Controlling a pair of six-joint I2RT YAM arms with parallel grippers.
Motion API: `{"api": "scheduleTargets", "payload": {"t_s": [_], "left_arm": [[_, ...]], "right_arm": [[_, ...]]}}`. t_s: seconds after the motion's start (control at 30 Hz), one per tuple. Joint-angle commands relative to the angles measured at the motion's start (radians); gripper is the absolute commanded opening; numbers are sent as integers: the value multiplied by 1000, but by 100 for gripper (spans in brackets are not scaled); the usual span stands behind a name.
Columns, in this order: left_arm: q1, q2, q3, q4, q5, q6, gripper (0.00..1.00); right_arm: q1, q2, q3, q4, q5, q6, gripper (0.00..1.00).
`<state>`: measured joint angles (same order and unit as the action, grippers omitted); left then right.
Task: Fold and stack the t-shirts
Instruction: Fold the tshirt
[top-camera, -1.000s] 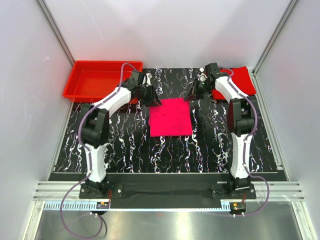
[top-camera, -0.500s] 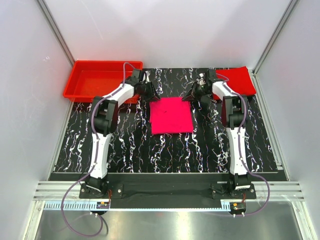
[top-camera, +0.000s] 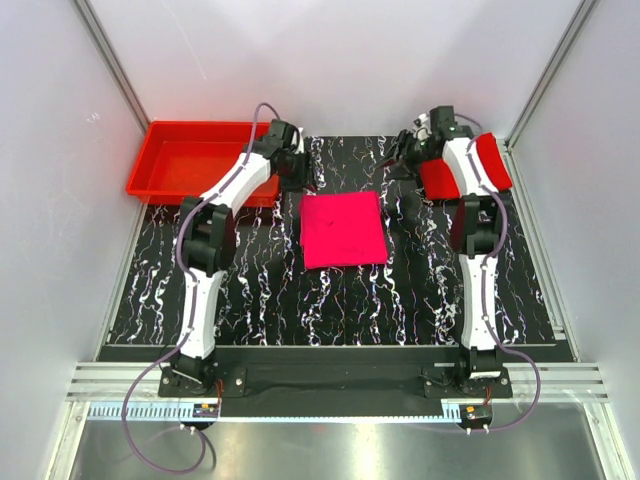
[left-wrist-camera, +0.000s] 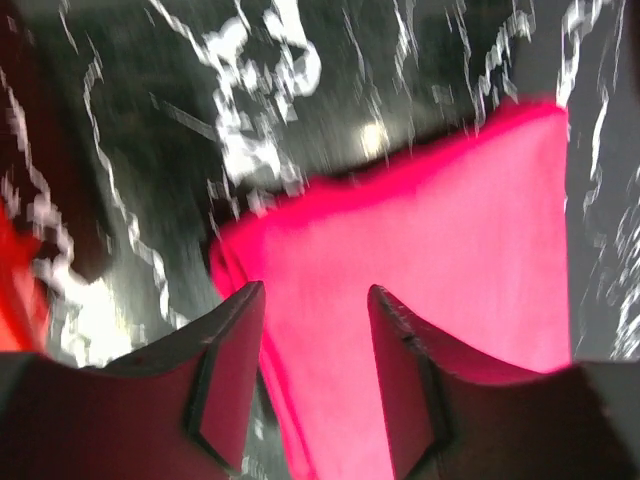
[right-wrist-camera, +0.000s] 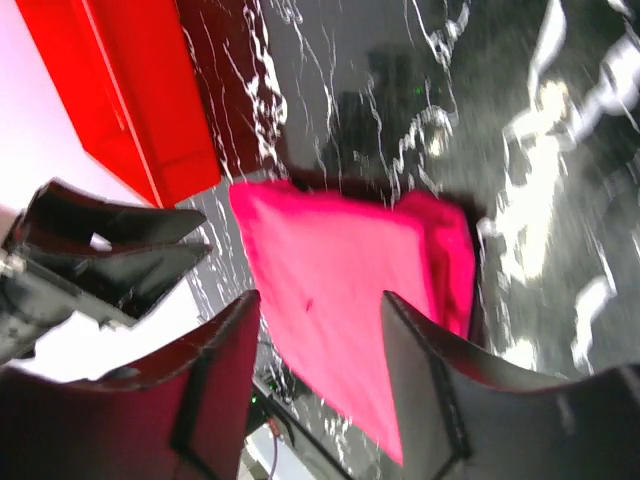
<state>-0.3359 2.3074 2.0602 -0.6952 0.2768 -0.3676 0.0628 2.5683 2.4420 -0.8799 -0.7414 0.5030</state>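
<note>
The magenta-pink t-shirt (top-camera: 343, 229) lies folded into a flat rectangle in the middle of the black marbled table (top-camera: 250, 290). The red t-shirt (top-camera: 493, 165) lies at the back right corner, partly hidden by my right arm. My left gripper (top-camera: 302, 175) hangs just beyond the pink shirt's far left corner. Its jaws are open in the left wrist view, left gripper (left-wrist-camera: 315, 300), with nothing between them and the pink t-shirt (left-wrist-camera: 440, 240) below. My right gripper (top-camera: 404, 160) hangs off the far right corner, open and empty; in its wrist view the right gripper (right-wrist-camera: 320, 310) looks down on the pink t-shirt (right-wrist-camera: 340, 290).
A rigid red tray (top-camera: 180, 160) stands at the back left, its corner also showing in the right wrist view, red tray (right-wrist-camera: 150, 100). White walls close in the table on three sides. My left gripper's dark fingers (right-wrist-camera: 110, 250) show at the left of the right wrist view.
Both grippers have opened and pulled back from the pink t-shirt's far corners. The shirt now lies free and flat on the table.
</note>
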Motion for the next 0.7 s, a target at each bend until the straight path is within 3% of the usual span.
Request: {"api": "scheduleTargets", "payload": {"t_s": [0.0, 0.17, 0.3, 0.5, 0.67], "left_arm": [[-83, -198, -53, -53, -106, 119, 55], [-245, -287, -185, 8, -217, 167, 61], [-432, -270, -218, 71, -332, 197, 63], [-538, -89, 42, -47, -461, 96, 59], [-571, -48, 60, -33, -542, 12, 59]], "right_arm": [[-8, -172, -54, -180, 65, -70, 61], [-38, -379, -410, -183, 195, -75, 70], [-113, -601, -707, -76, 218, 31, 71], [-146, -778, -978, -61, 385, 11, 72], [-164, -879, -1165, 1, 352, -21, 71]]}}
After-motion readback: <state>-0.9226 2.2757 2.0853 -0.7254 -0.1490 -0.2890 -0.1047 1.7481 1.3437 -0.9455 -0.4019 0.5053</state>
